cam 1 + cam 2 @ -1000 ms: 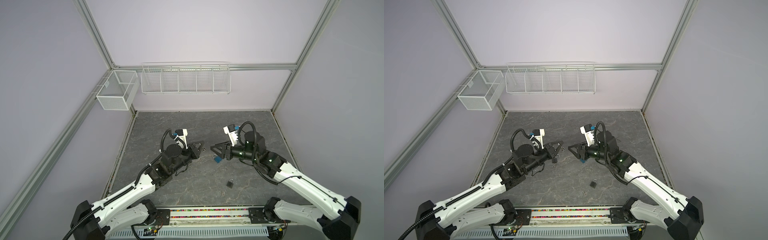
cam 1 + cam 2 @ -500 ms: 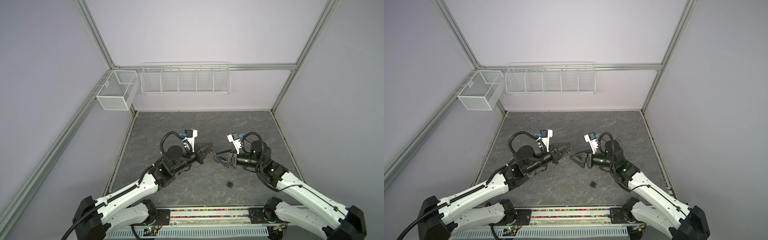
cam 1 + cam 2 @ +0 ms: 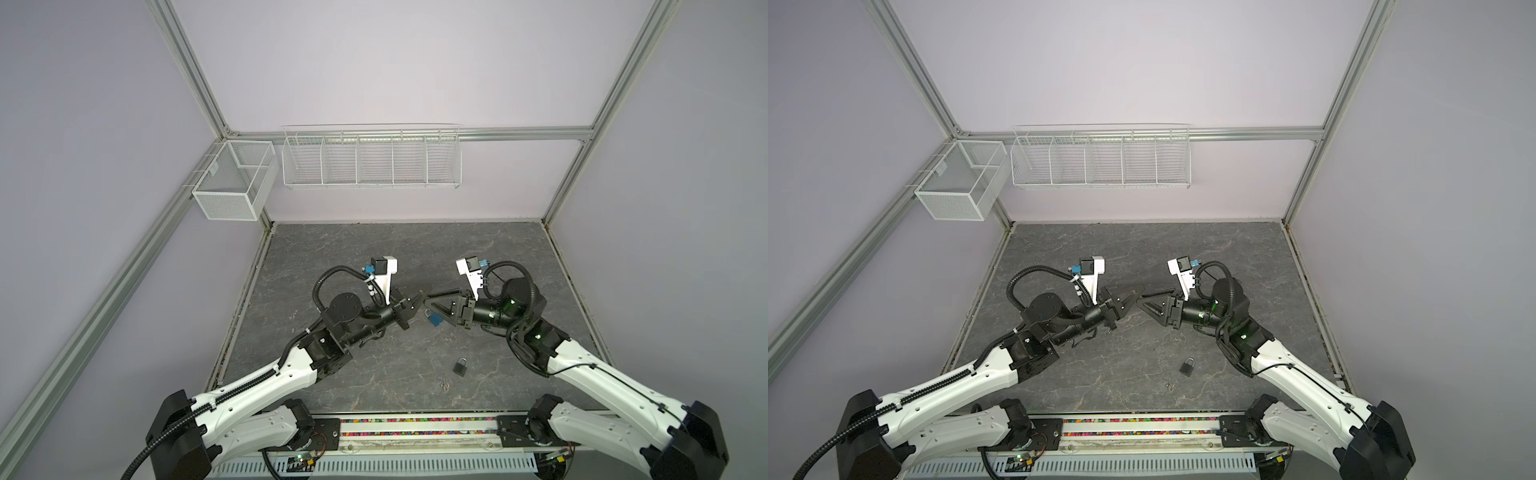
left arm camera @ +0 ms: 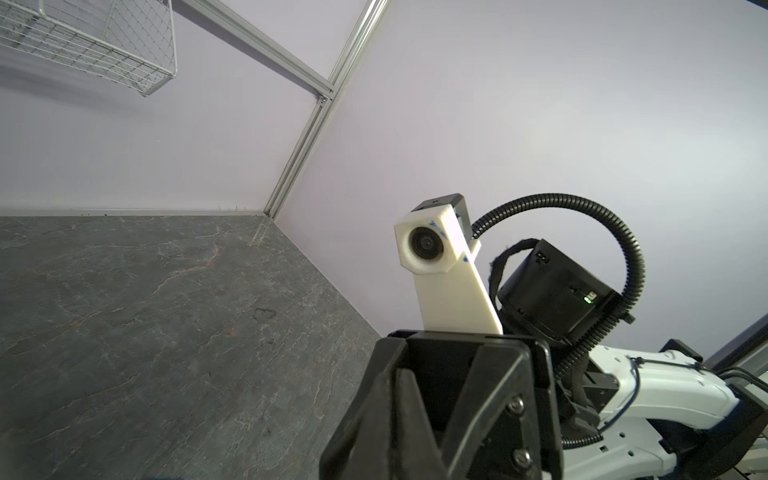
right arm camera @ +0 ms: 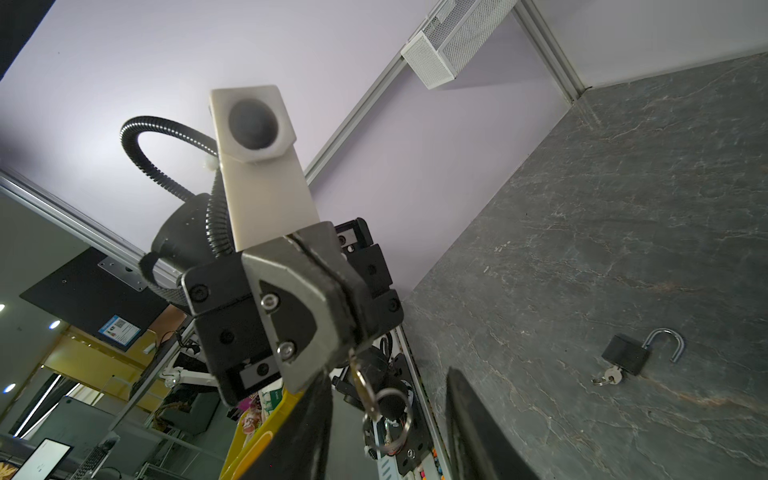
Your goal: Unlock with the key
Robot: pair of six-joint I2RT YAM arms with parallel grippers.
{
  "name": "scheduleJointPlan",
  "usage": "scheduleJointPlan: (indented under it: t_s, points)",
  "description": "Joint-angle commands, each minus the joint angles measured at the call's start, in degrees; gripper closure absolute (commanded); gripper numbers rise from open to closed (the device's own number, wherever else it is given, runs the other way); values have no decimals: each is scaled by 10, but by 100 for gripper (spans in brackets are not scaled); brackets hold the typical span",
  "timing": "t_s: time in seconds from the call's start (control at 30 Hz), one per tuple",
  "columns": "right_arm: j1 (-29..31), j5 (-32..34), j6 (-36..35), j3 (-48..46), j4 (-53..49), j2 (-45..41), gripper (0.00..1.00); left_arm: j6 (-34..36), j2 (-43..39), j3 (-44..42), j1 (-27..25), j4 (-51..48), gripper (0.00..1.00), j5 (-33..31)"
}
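The small brass-coloured metal key hangs over the middle of the dark grey stone-patterned table, pinched at one end by the left gripper, whose jaws are pressed together on it. A thin wire ring dangles from its free end. You cannot tell whether the pads have the head or the blade.

Treat the key as light, stiff and slick. Hold the flat head squarely, or it will likely twist under turning load.

The right gripper faces it tip to tip, jaws spread with nothing between them. The blue box-shaped padlock shows just below those tips; whether it rests on the table is unclear. It looks dense and hard, so grip its flat body, not the shackle. Nearer and to the right lies a black padlock, shackle closed.
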Motion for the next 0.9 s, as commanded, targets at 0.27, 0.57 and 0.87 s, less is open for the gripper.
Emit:
scheduleJointPlan:
  t_s: [0.27,0.57,0.87]
  points:
    - [12,-6,4,-2,41,-1,68,5,4,2,-4,27,100,2]
    - [17,-4,6,4,58,1,75,-3,2,-7,-4,31,100,-4]
    - [17,1,4,6,53,5,83,0,-17,-21,-4,32,100,-18]
